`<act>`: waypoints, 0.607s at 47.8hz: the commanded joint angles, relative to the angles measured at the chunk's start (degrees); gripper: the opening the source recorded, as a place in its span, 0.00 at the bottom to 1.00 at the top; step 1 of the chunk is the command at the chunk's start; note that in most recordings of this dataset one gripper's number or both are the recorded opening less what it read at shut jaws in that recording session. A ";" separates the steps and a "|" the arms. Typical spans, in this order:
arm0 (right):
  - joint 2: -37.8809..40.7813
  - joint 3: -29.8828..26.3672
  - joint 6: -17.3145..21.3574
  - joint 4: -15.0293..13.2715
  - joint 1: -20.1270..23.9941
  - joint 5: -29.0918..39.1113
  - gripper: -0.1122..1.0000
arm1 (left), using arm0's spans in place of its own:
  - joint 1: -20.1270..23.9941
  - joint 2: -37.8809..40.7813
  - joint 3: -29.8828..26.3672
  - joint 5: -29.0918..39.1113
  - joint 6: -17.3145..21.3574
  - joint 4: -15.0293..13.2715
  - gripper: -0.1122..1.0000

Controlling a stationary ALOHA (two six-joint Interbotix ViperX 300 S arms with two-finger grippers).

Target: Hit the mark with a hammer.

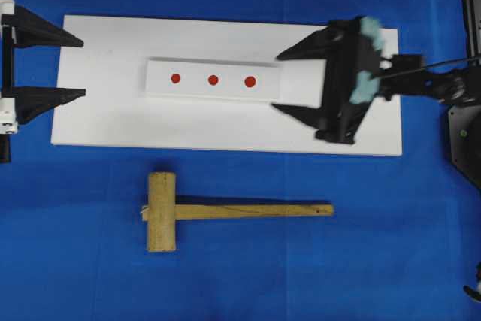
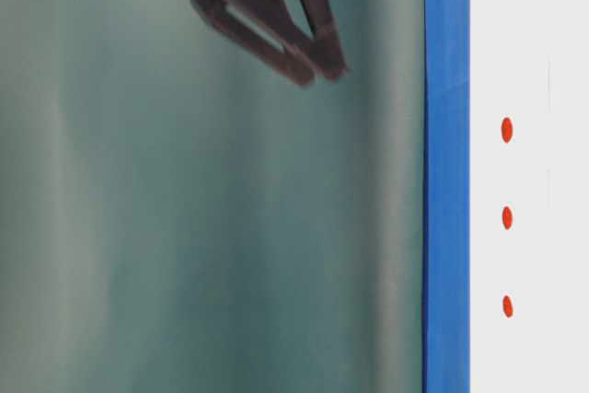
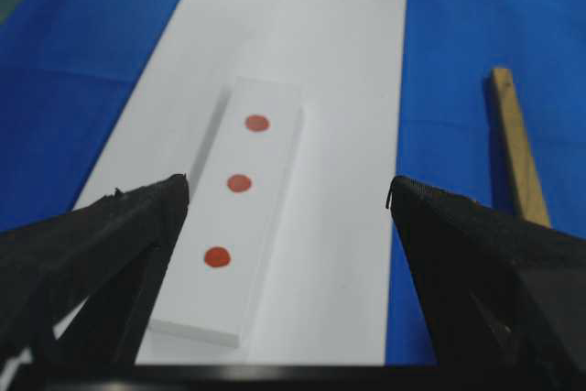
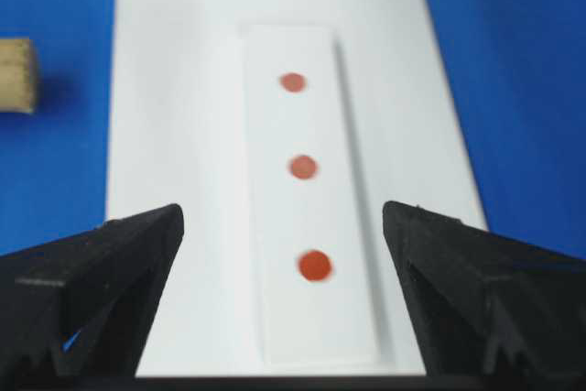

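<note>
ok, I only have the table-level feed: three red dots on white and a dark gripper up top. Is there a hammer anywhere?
Observer: Yes. A light wooden mallet lies flat on the blue cloth, beside the white rectangular board, head toward the left arm's side.
Operator: Anyone holding it?
Observer: No. The left gripper is open at the board's left end, holding nothing.
Operator: And the right?
Observer: The right gripper is open too, over the board's right end and empty.
Operator: Dots sit directly on the board?
Observer: No, on a raised white strip; the mark is the middle red dot.
</note>
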 commanded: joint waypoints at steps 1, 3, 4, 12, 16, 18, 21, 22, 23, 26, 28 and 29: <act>-4.83 1.85 -0.18 -0.18 -0.44 0.18 0.84 | 0.18 -0.79 -0.26 -0.26 1.14 0.00 0.89; -6.68 2.99 -0.26 -0.18 -0.44 0.26 0.84 | 0.18 -1.41 0.00 -0.26 1.76 0.00 0.89; -7.73 3.52 -0.26 -0.09 -0.44 0.35 0.84 | 0.18 -1.67 0.18 -0.26 2.11 0.00 0.89; -14.94 8.26 -0.26 -0.09 -0.53 0.35 0.84 | 0.18 -4.39 1.58 -0.26 4.57 0.00 0.89; -18.63 11.43 -0.26 -0.09 -0.44 0.35 0.84 | 0.00 -5.62 2.55 0.00 5.27 0.00 0.89; -20.39 12.83 -0.26 -0.18 -0.44 0.35 0.84 | -0.09 -6.42 2.99 0.26 5.45 0.00 0.89; -23.29 15.12 -0.18 -0.09 -0.44 0.35 0.84 | -0.35 -7.65 3.78 1.23 5.45 -0.09 0.89; -24.17 15.82 -0.18 -0.09 -0.44 0.44 0.84 | -0.35 -8.09 4.04 1.58 5.45 0.00 0.89; -25.05 16.44 -0.09 0.00 -0.53 0.35 0.84 | -0.44 -8.44 4.22 1.85 5.36 0.00 0.89; -27.95 18.63 0.00 0.09 -0.44 0.70 0.84 | -0.88 -9.58 4.83 2.55 5.10 0.00 0.89; -29.71 19.95 0.00 0.09 -0.44 1.14 0.84 | -1.41 -10.46 5.27 2.90 5.10 0.00 0.89; -30.50 20.57 0.09 0.09 -0.44 1.49 0.84 | -1.67 -10.81 5.45 2.99 5.19 0.00 0.89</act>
